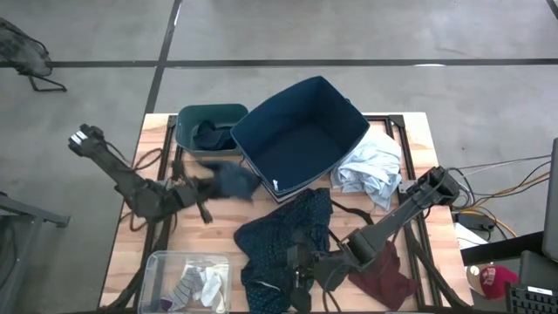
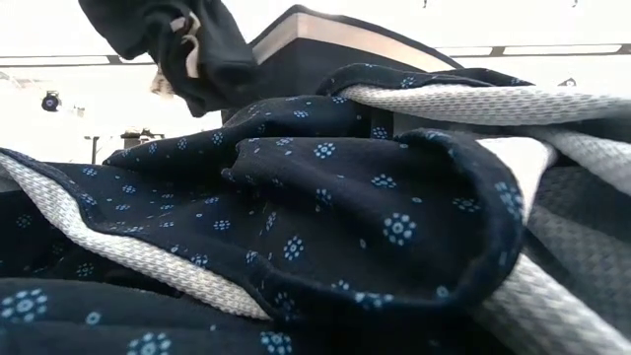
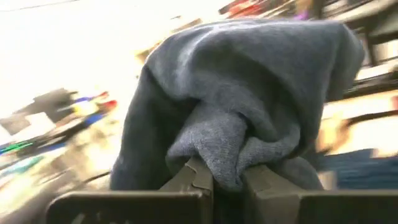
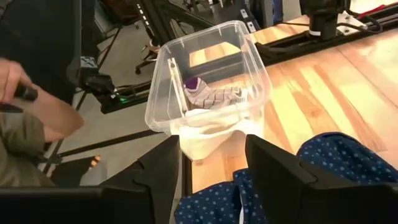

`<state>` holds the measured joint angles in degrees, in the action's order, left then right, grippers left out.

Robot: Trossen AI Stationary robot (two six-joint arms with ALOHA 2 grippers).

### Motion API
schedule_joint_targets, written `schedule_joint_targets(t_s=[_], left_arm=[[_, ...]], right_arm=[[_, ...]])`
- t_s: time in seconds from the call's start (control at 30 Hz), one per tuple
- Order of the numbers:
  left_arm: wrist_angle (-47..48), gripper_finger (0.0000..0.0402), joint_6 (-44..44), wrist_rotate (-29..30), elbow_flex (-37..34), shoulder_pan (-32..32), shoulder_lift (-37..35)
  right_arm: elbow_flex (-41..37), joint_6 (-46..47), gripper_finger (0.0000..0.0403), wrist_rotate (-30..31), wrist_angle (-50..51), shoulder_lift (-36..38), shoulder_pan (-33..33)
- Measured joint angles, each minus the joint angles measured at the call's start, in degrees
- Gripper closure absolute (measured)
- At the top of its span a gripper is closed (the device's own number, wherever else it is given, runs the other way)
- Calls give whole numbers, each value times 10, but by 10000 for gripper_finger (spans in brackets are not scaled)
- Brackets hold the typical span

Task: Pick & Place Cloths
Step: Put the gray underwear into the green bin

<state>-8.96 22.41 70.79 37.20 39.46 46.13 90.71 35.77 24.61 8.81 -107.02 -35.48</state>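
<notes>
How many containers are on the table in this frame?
3: the big navy fabric box at the table's middle back, a green bin beside it towards the left arm's side, and a clear plastic tub holding socks at the front left corner.

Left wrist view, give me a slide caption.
Left gripper shut on a dark blue-grey cloth, bunched above its fingers.

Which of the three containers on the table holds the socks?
The clear plastic bin at the table's front left holds the socks. The big navy fabric box looks empty inside, and the green tub beside it holds a dark garment.
</notes>
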Motion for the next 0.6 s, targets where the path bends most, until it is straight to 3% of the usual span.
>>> schedule_joint_targets(t_s=[0.17, 0.33, 0.43, 0.6], left_arm=[[0, 366, 67, 85, 0, -13, -36], [-4, 372, 113, 149, 0, -66, -74], [-3, 378, 123, 140, 0, -115, -98], [-5, 372, 138, 55, 2, -233, -126]], right_arm=[[-11, 0, 242, 12, 0, 0, 0], [-20, 0, 255, 17, -1, 0, 0], [-24, 1, 263, 25, -4, 0, 0], [-25, 1, 274, 25, -5, 0, 0]])
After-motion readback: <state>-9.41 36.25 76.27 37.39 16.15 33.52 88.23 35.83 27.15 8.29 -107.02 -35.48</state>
